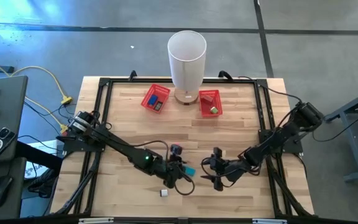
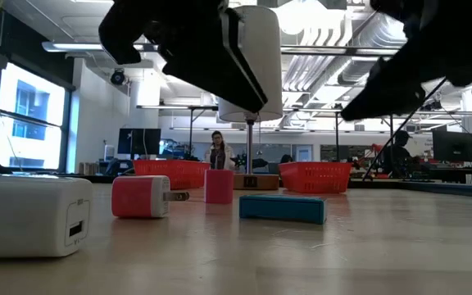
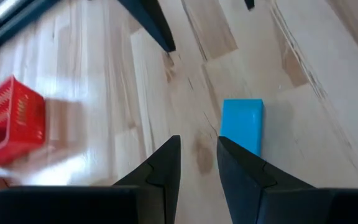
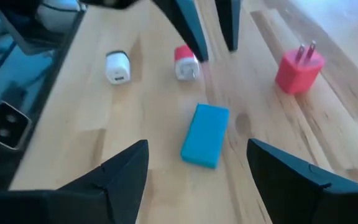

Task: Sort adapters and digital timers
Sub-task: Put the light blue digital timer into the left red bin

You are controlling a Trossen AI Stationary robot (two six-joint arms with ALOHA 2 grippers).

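A blue flat digital timer [image 1: 189,170] lies on the wooden table between my two grippers. My left gripper [image 3: 197,142] hovers just left of it, open by a narrow gap with nothing between its fingers. The timer [image 3: 242,124] lies beyond one fingertip. My right gripper [image 4: 197,144] stands partly open to the right of the timer [image 4: 206,134], pointing at it from a little above. A white adapter [image 4: 118,66], a red-and-white adapter [image 4: 185,62] and a red adapter [image 4: 300,68] with its prongs up rest on the table past the timer.
Two red baskets [image 1: 156,98] [image 1: 209,102] stand at the far side, each with something inside. A tall white cylinder [image 1: 187,59] stands on a base between them. The white adapter [image 1: 165,193] sits near the front edge. A black frame [image 1: 104,84] runs around the tabletop.
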